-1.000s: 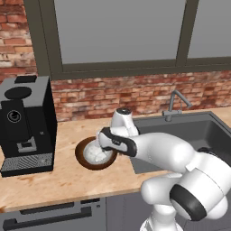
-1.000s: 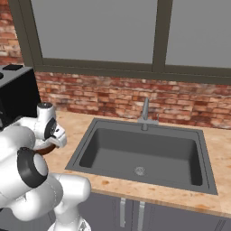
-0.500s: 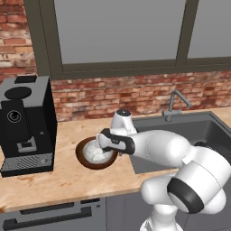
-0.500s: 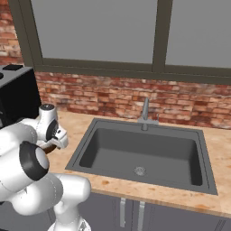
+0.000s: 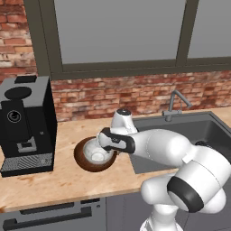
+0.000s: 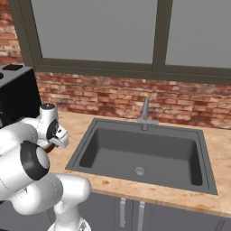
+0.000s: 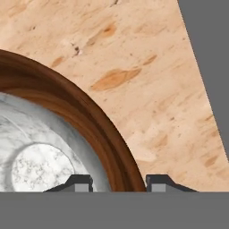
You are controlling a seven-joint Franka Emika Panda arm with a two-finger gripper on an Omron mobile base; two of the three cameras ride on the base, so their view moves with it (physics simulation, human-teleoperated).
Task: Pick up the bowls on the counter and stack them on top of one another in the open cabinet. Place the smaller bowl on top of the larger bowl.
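The small white bowl (image 5: 96, 154) sits inside the wide brown wooden bowl (image 5: 82, 159) on the tan counter (image 5: 63, 180), between the coffee machine and the sink. My gripper (image 5: 107, 151) hangs low over the brown bowl's right rim. In the hand view the gripper (image 7: 119, 184) is open, and its two tips straddle the brown bowl (image 7: 91, 123) at its rim, with the white bowl (image 7: 40, 147) just inside the left tip. From the right base view the gripper (image 6: 55, 142) is partly masked by my own arm. The open cabinet is out of view.
A black coffee machine (image 5: 26, 124) stands left of the bowls. The dark grey sink (image 5: 189, 131) with its faucet (image 5: 177, 102) lies right of them, its edge (image 7: 210, 67) close to the hand. A brick wall and a window close the back.
The hand has sunk a little lower onto the brown bowl's right rim. Both bowls have shifted and tilted a little.
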